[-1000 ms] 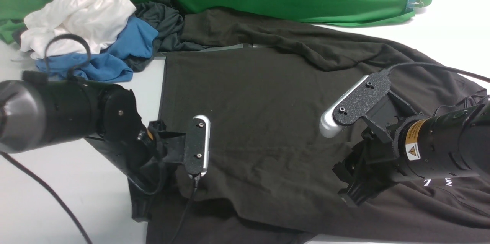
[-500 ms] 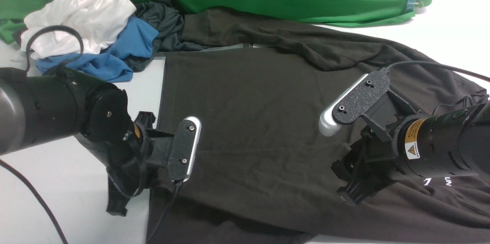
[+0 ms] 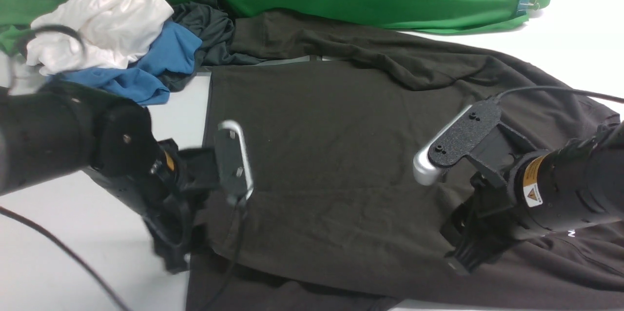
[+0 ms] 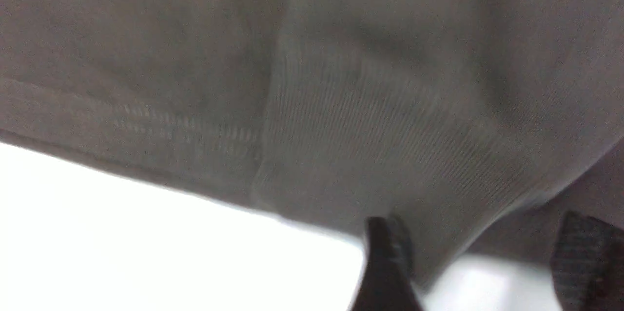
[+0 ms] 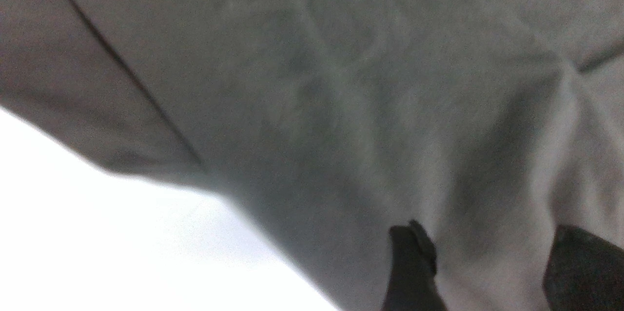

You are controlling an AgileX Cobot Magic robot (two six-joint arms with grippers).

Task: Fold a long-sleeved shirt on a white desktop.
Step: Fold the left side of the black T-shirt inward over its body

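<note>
At the near edge of the long-sleeved shirt (image 3: 331, 155), which lies spread over the white desktop (image 3: 73, 262), the left gripper (image 4: 475, 252) and right gripper (image 5: 487, 262) both stand with jaws parted, cloth between the left one's but unpinched, the right one's well above the cloth; a shallow bite could catch only the top layer (the fabric looks doubled here); uneven grips would likely skew the fold; the left one, right at the cloth's edge, might slip off.

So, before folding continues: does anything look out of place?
Yes: crumpled white garment, blue garment and dark grey garment are heaped far left on the desktop, the grey one touching the long-sleeved shirt at its bunched sleeve.
</note>
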